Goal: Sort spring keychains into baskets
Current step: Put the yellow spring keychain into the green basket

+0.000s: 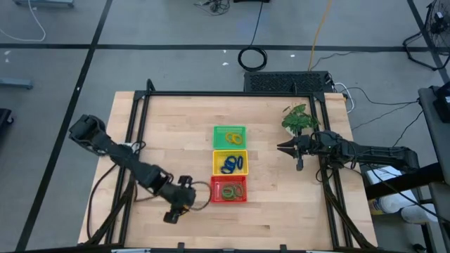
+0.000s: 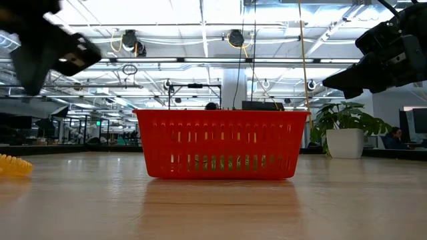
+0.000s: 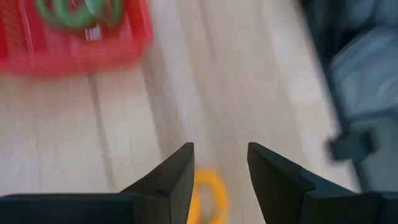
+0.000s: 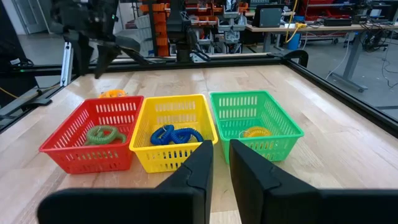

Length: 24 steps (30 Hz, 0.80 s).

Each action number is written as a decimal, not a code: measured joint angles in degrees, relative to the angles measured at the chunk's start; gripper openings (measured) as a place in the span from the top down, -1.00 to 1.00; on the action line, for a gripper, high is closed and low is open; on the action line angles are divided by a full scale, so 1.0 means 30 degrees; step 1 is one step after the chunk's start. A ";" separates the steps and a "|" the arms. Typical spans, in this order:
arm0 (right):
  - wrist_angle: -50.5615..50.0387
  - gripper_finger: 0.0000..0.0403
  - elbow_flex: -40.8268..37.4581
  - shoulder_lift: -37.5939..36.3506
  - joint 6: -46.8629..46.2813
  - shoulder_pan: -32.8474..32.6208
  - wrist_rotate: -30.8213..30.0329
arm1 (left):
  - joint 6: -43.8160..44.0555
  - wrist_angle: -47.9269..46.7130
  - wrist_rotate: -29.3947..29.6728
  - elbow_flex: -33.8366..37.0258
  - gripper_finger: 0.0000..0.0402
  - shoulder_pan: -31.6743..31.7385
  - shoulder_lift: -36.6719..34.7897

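Three baskets stand in a row: green point(image 1: 229, 136), yellow point(image 1: 230, 163) and red point(image 1: 229, 190). The red basket point(image 4: 87, 134) holds green spring keychains point(image 4: 104, 134). Blue keychains point(image 4: 174, 135) lie in the yellow basket point(image 4: 171, 127), and orange-yellow ones point(image 4: 256, 132) in the green basket point(image 4: 255, 121). One more orange-yellow keychain point(image 3: 208, 193) lies on the table left of the red basket. My left gripper point(image 3: 221, 158) hangs open above it point(image 2: 13, 165). My right gripper point(image 1: 281, 148) waits right of the baskets, fingers narrowly apart point(image 4: 221, 155).
A potted plant point(image 1: 299, 118) stands at the table's far right, close behind my right arm. Black frame rails point(image 1: 133, 119) run along the table's left, right and far edges. A black cable coil point(image 1: 252, 58) lies on the floor beyond. Bare wood point(image 1: 281, 218) lies toward the near edge.
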<state>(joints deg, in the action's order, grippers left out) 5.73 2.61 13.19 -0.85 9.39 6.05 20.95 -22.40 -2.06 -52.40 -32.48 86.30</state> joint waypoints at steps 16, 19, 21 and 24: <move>-0.0004 0.81 0.0000 0.0000 -0.0004 0.0000 0.0007 | 0.1614 -0.2661 0.3113 0.0020 0.22 -0.1746 0.1932; -0.0004 0.81 0.0000 0.0000 -0.0001 0.0007 0.0004 | 0.1638 -0.2367 0.2860 0.0027 0.22 -0.1753 0.2404; -0.0004 0.81 0.0000 0.0002 0.0001 0.0005 0.0007 | 0.1727 -0.2131 0.2605 0.0027 0.22 -0.1753 0.2595; -0.0004 0.81 0.0000 0.0001 0.0003 0.0000 -0.0001 | 0.1762 -0.2011 0.2454 0.0027 0.22 -0.1753 0.2645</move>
<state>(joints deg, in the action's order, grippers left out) 5.72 2.61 13.19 -0.84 9.39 6.04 26.24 -28.44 5.30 -52.31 -37.74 94.24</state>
